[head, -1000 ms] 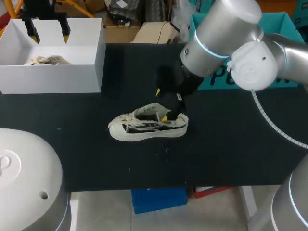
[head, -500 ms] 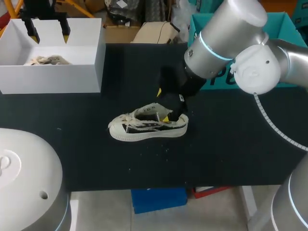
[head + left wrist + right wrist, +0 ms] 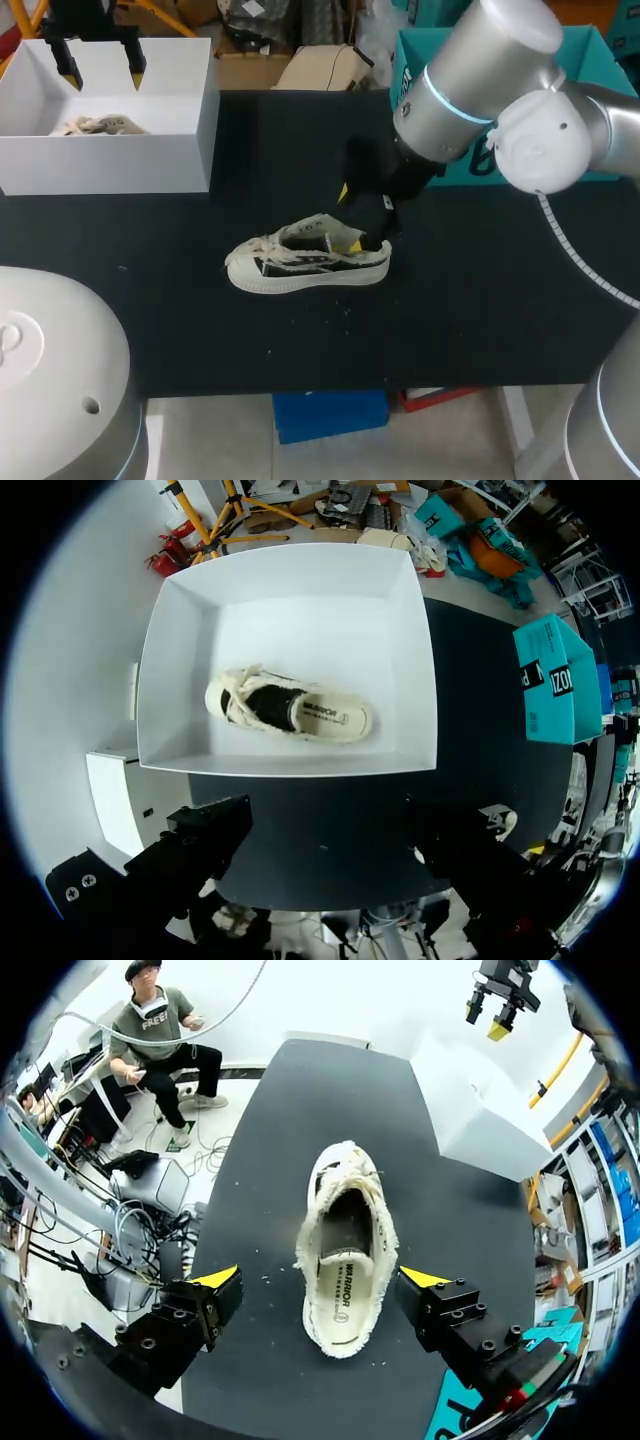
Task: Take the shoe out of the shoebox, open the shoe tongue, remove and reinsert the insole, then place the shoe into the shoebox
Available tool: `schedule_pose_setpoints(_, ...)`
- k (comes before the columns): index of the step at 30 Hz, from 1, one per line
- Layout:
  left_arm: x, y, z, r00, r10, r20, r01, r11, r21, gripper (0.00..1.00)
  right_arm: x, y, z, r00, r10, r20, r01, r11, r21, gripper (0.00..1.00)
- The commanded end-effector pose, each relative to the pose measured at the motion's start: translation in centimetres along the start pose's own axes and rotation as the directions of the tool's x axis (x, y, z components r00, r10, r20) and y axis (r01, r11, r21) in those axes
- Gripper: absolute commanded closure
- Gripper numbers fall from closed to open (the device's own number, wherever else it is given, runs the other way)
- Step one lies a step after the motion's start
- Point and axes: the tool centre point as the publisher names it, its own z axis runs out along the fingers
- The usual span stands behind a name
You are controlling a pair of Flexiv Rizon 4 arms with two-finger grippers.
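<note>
1. Right pincer [image 3: 322,1278] hangs spread wide above the shoe [image 3: 345,1250], one finger either side of its heel, likely lined up for the insole [image 3: 342,1295].
2. That shoe sits upright on the worktop [image 3: 480,300], outside the shoebox [image 3: 110,160].
3. Left pincer [image 3: 102,72], also spread, hovers over the shoebox, out of the way.

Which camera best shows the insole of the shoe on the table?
Right wrist view: it looks straight into the shoe, insole exposed. Head view shows only its side; left wrist view hardly shows it.

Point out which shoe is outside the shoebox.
The shoe on the black table, under the right gripper; the other shoe lies inside the white shoebox.
</note>
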Motion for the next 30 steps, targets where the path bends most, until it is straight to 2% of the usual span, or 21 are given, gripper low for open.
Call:
schedule_pose_setpoints(1, 0.0, 0.0, 0.0, 1.0, -0.001, 0.001, 0.001, 1.0, -0.001, 0.0, -0.3, -1.1, -0.1, 1.0, 0.014, 0.023, -0.013, 1.0, -0.027, 0.0)
schedule_pose_setpoints(13, 0.0, 0.0, 0.0, 1.0, -0.001, 0.001, 0.001, 1.0, -0.001, 0.0, -1.6, -3.7, 1.8, 0.994, 0.087, 0.065, -0.083, 0.994, -0.066, 0.0)
schedule_pose_setpoints(21, 0.0, 0.0, 0.0, 1.0, -0.001, 0.001, 0.001, 1.0, -0.001, 0.0, -2.2, -5.0, 3.3, 0.993, 0.111, 0.039, -0.102, 0.979, -0.179, 0.0)
schedule_pose_setpoints(22, 0.0, 0.0, 0.0, 1.0, -0.001, 0.001, 0.001, 1.0, -0.001, 0.0, -2.3, -5.3, 3.3, 0.989, 0.14, 0.058, -0.13, 0.981, -0.143, 0.0)
schedule_pose_setpoints(30, 0.0, 0.0, 0.0, 1.0, -0.001, 0.001, 0.001, 1.0, -0.001, 0.0, -2.3, -5.3, 3.3, 0.989, 0.14, 0.058, -0.13, 0.981, -0.143, 0.0)
